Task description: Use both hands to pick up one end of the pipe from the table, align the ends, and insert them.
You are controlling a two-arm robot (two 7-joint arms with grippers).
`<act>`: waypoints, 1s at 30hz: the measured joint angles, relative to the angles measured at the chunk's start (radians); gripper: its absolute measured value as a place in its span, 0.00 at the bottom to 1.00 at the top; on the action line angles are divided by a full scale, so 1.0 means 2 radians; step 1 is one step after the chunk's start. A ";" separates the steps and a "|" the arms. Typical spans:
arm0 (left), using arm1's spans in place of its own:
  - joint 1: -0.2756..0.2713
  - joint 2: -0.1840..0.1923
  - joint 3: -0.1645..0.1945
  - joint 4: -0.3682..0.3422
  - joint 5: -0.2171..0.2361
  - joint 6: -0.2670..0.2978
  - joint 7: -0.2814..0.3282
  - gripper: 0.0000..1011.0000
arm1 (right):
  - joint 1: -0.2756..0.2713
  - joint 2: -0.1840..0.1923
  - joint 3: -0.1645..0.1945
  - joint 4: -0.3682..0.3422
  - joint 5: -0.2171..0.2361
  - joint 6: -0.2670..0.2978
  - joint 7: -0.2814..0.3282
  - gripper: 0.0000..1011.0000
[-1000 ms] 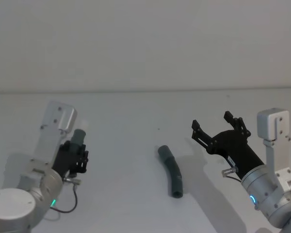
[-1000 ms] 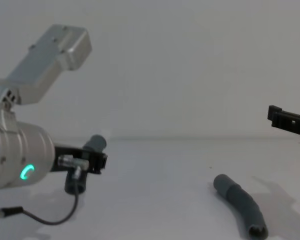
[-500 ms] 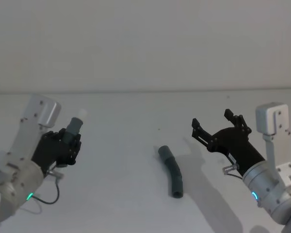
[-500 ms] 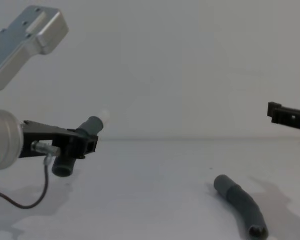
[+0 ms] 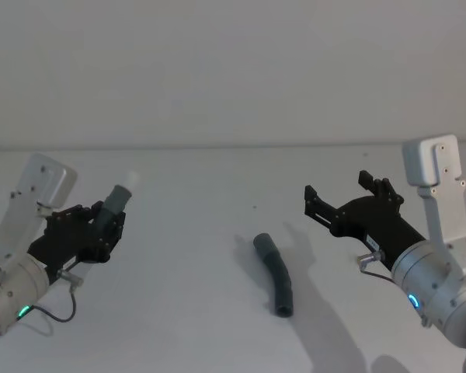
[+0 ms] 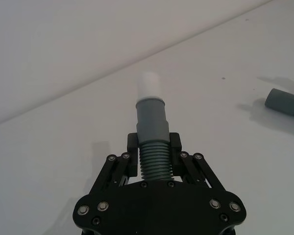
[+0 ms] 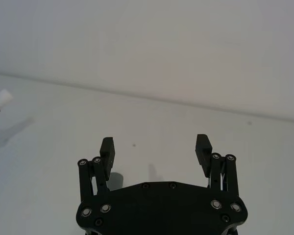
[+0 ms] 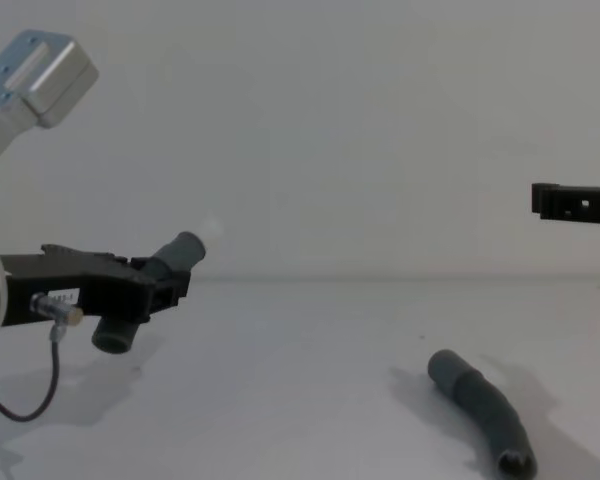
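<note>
1. Table (image 5: 179, 326): plain white, matte and flat. Its far edge meets a wall (image 5: 233, 70) of much the same colour.
2. Pipe piece (image 5: 276, 273): one dark-grey ribbed hose, slightly curved, lies flat on the table, right of centre in the head view.
3. Pipe piece, far end: smooth cuff (image 5: 262, 245). Near end: open socket (image 8: 517, 462), turned toward the robot.
4. Speck (image 5: 254, 207): small dark mark on the table, beyond the pipe piece and apart from it.

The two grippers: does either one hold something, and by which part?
The left gripper is shut on a pipe piece, on its ribbed part just behind the grey cuff. The right gripper is open and holds nothing.
</note>
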 joint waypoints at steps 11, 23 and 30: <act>-0.005 0.010 -0.004 0.019 -0.006 -0.029 -0.026 0.33 | -0.001 -0.032 0.014 -0.053 0.027 0.128 -0.026 0.99; -0.007 0.014 -0.006 0.027 -0.009 -0.040 -0.037 0.33 | -0.002 -0.069 0.019 -0.081 0.051 0.229 -0.045 0.99; -0.008 0.015 -0.006 0.029 -0.010 -0.043 -0.040 0.33 | 0.002 -0.072 0.002 -0.077 0.049 0.243 -0.044 0.99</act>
